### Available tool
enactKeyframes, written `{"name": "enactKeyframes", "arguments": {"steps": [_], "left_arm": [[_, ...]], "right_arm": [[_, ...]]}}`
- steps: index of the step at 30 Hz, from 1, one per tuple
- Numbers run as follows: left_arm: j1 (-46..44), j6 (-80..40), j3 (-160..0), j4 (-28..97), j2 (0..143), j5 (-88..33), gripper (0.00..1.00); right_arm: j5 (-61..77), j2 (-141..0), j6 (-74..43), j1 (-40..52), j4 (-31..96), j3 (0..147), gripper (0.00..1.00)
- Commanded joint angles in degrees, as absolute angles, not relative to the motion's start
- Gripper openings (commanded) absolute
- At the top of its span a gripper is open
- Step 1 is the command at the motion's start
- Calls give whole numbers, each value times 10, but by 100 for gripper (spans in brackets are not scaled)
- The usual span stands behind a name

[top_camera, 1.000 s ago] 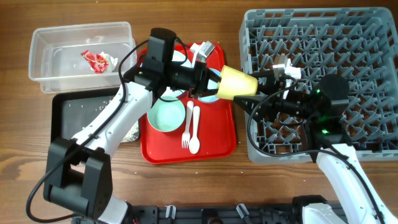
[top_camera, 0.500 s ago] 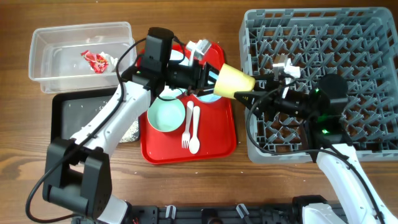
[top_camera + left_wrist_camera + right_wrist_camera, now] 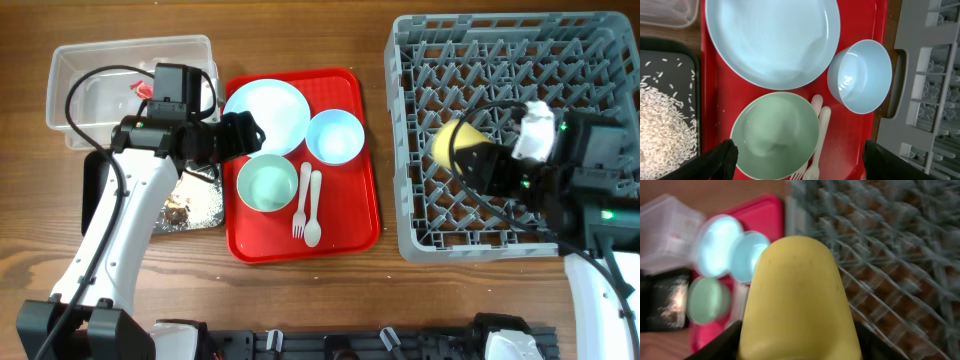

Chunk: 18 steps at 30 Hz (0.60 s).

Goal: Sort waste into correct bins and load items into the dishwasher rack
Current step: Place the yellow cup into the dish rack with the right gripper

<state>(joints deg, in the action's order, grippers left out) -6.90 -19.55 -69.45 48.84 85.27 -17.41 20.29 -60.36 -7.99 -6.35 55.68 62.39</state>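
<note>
My right gripper [image 3: 472,156] is shut on the small yellow cup [image 3: 450,143], holding it tilted over the grey dishwasher rack [image 3: 520,60]. In the right wrist view the cup [image 3: 797,295] fills the middle between both fingers. My left gripper [image 3: 250,136] hangs open and empty over the left side of the red tray [image 3: 350,230]. On that tray lie the pale blue plate [image 3: 268,113], blue bowl [image 3: 333,135], green bowl [image 3: 268,186], white fork [image 3: 300,205] and spoon [image 3: 313,212]. The left wrist view looks down on the green bowl [image 3: 775,130] between its fingers [image 3: 720,160].
The clear tub [image 3: 100,85] stands at the back left, with the red-and-white wrapper [image 3: 142,89] partly hidden by my left arm. In front of it the black tray [image 3: 95,195] holds rice grains [image 3: 662,125] and brown bits. The rack's near edge [image 3: 935,100] borders the red tray.
The yellow cup passed from my left gripper to my right one. The left gripper opened and pulled back left; the right carried the cup rightwards over the rack.
</note>
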Motion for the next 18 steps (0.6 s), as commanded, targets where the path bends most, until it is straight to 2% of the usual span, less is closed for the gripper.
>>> {"name": "enactKeyframes", "arguments": {"steps": [1, 4, 10, 11, 13, 14, 15, 16, 18], "left_arm": [[-66, -184, -696, 489, 843, -151, 82], [-66, -184, -696, 489, 843, -151, 82], [-66, -184, -696, 490, 843, -151, 83], [-66, -184, -696, 492, 843, -151, 83], [-66, -184, -696, 496, 843, -151, 83], [-66, -184, -696, 499, 843, -151, 84], [-66, -184, -696, 505, 843, -151, 84], [-66, -184, -696, 513, 843, -147, 84], [-66, -202, -696, 531, 843, -111, 85]], "right_arm": [[57, -611, -82, -80, 628, 668, 4], [-13, -645, -123, -101, 681, 669, 4], [-34, -795, -120, -103, 658, 669, 6], [-32, -841, -120, -103, 651, 669, 9], [-10, -869, -119, -103, 644, 669, 27], [11, -877, -112, -103, 641, 669, 53], [47, -876, -88, -103, 639, 670, 83], [58, -868, -87, -103, 640, 680, 100], [106, -847, -50, -102, 654, 727, 100]]}}
